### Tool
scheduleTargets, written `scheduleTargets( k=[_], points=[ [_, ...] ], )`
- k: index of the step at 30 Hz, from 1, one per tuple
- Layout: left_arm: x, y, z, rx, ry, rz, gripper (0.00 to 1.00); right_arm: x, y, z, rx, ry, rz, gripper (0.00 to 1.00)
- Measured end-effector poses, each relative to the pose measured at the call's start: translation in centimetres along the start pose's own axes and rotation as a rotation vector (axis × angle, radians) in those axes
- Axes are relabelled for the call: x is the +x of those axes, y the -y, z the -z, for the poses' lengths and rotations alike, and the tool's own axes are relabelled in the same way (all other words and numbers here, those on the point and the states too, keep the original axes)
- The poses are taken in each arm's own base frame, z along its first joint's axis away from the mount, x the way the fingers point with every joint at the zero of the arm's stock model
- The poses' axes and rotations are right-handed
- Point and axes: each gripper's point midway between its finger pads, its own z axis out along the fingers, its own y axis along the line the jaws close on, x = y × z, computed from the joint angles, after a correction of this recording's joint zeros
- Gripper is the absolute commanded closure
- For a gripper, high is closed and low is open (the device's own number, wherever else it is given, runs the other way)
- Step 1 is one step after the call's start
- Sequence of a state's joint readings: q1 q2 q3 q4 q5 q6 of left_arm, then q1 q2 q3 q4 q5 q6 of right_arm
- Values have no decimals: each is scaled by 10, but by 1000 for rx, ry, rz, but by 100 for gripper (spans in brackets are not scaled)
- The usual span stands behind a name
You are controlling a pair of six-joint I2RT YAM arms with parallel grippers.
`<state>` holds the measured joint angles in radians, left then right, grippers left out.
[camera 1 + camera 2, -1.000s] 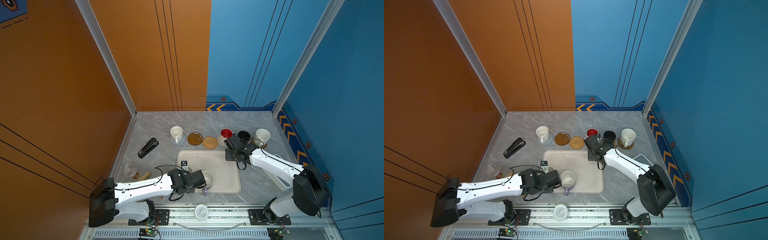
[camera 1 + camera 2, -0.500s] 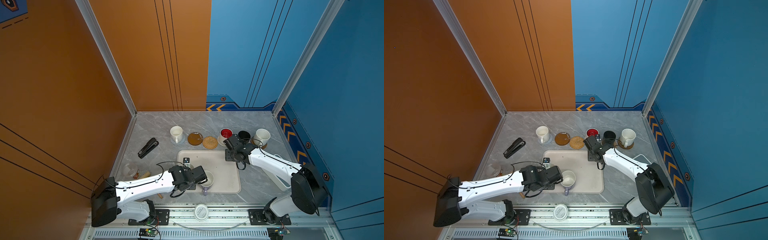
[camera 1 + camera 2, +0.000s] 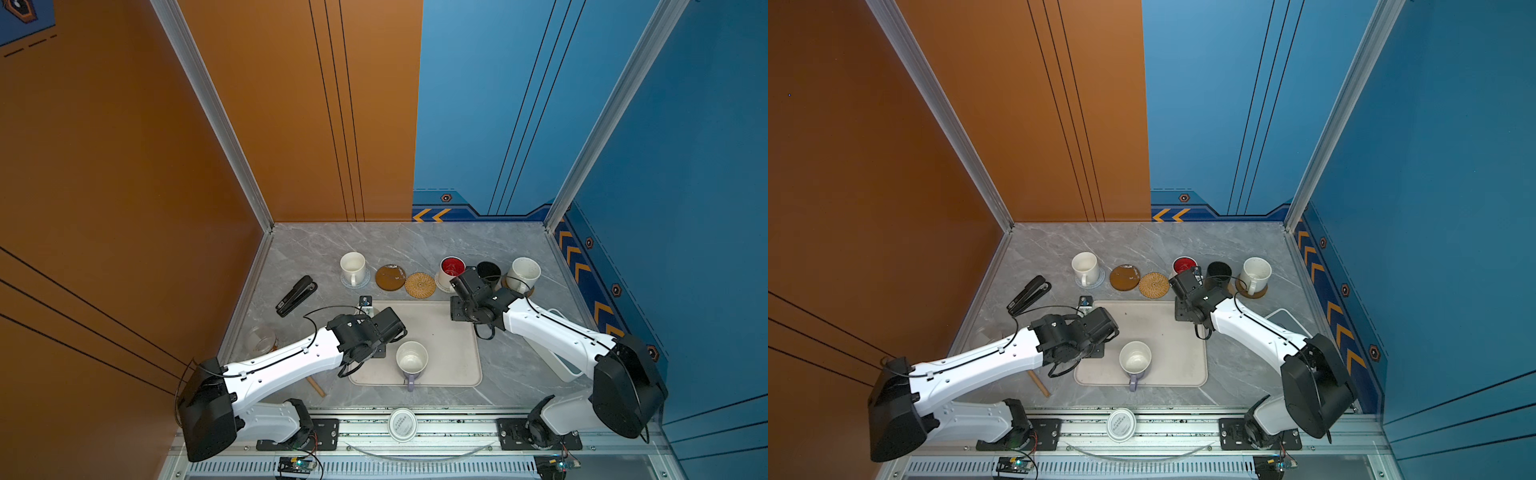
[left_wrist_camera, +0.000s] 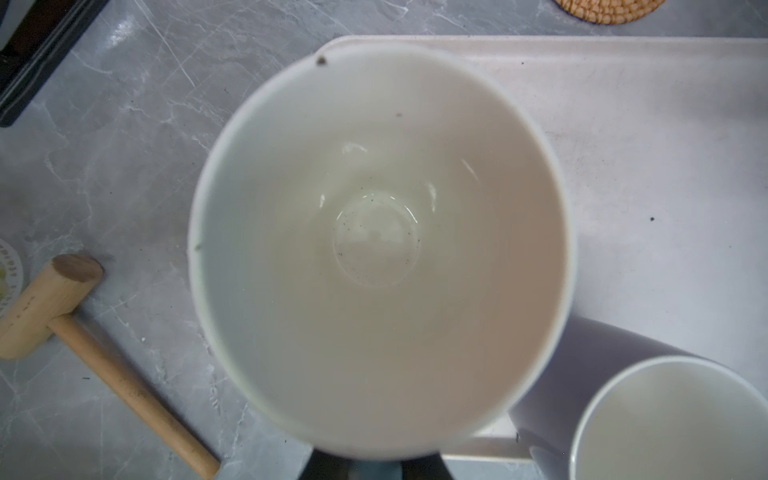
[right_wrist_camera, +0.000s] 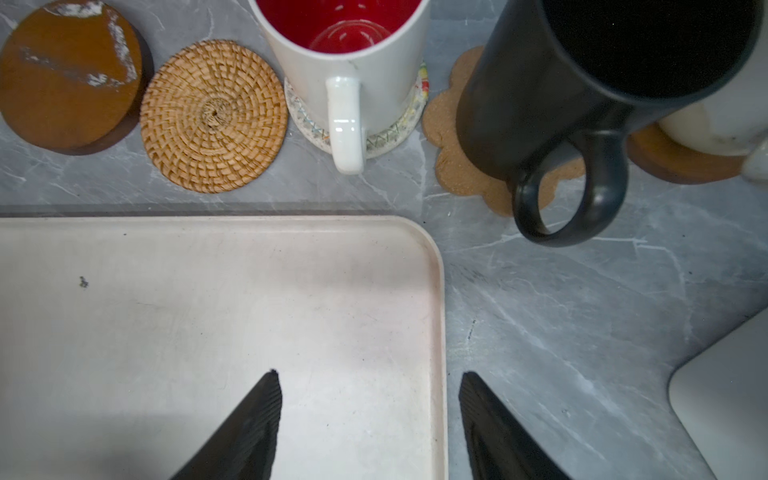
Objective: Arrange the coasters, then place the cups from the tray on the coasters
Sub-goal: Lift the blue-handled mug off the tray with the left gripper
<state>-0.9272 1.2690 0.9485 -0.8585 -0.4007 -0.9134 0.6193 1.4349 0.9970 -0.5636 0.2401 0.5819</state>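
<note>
Left wrist view: left gripper [image 4: 376, 468], closed on the held mug [image 4: 382, 249]; only dark finger parts and a bluish strip between them are shown at the picture's edge. Over the last second this mug has been carried from beside the lavender mug [image 3: 411, 359] towards the far left corner of the tray [image 3: 440, 328]. Its blurred rim, close to the lens, is judged to mean that it is raised clear of the tray. Lavender mug: left standing on the tray's near part, the last cup there. Free coasters: brown disc [image 3: 390, 277] and rattan round [image 3: 420, 285], side by side just beyond the tray's far edge. One of them is judged to be the destination, so that two placements remain. Right gripper [image 5: 369, 374]: unmoved, jaws wide apart and empty, over the tray's far right corner. Already set on coasters: white mug [image 3: 353, 264], red-lined mug [image 5: 345, 41], black mug [image 5: 582, 83] on the paw-shaped coaster [image 5: 446, 124], speckled mug [image 3: 524, 272]. Not made out: the held mug's outer colour and handle, hidden in both top views under the left wrist, so that the exact grip point cannot be told; the second brown disc [image 5: 681, 162] under the speckled mug, largely cut off in the right wrist view; a small dark item [image 3: 365, 300] beside the left wrist, too small to be identified.
</note>
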Motion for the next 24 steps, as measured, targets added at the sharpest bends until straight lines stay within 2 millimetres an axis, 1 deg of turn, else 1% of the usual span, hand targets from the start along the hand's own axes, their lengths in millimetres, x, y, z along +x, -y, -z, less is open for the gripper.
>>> scheduleTargets(
  k=[3, 6, 11, 14, 19, 24],
  points=[
    [-13, -1, -4, 11, 25, 10, 100, -4, -1, 7, -17, 17, -10, 33],
    [-27, 1, -7, 27, 44, 8, 100, -4, -1, 8, -20, 20, -15, 33],
    [-59, 13, -16, 52, 83, -5, 100, -2, -2, 8, -26, 13, -26, 33],
    [-77, 19, -25, 76, 106, 9, 100, -1, -4, 8, -32, 9, -29, 33],
    [-101, 18, -43, 65, 120, 22, 100, -1, -5, 8, -39, 4, -38, 33],
    [-125, 30, -56, 80, 132, 6, 100, 0, -5, 8, -41, 2, -49, 33]
  ],
)
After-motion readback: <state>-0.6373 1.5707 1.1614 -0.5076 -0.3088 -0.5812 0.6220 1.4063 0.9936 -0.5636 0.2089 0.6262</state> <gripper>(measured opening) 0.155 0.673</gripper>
